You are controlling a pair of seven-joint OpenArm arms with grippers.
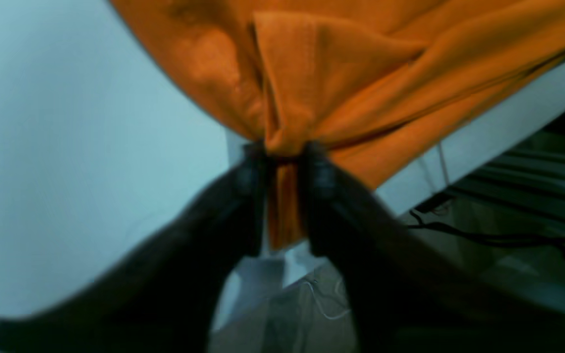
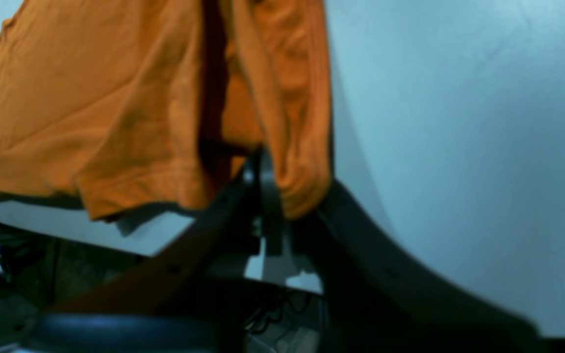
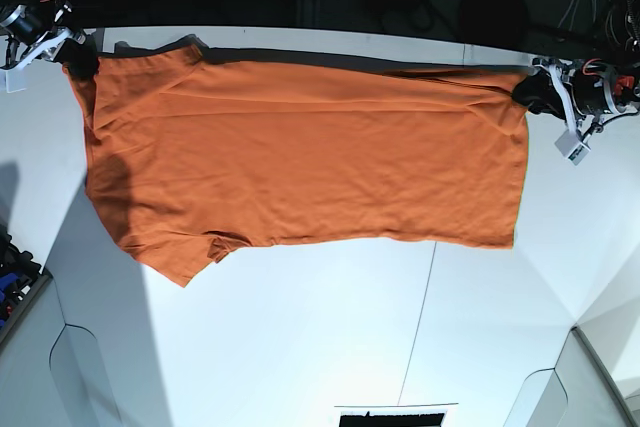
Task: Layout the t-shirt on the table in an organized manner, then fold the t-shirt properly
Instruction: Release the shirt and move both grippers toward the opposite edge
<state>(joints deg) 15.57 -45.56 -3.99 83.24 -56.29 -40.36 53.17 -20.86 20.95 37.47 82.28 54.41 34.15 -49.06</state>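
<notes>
Shirt [image 3: 300, 157] is spread across the upper half of the surface [image 3: 300, 337]. At upper left, right jaws [image 2: 282, 196] are clamped on cloth; at upper right, left jaws [image 1: 285, 157] pinch a bunched corner.

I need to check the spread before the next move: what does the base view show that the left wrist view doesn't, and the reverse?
Only the base view shows the whole t-shirt stretched flat across the table, its dark seam line, and both arms at the far corners, including the right gripper.

Only the left wrist view shows the left gripper up close, a bunched fold of cloth between its fingers, and cables below the table edge.

Both show the orange shirt on the white table.
</notes>
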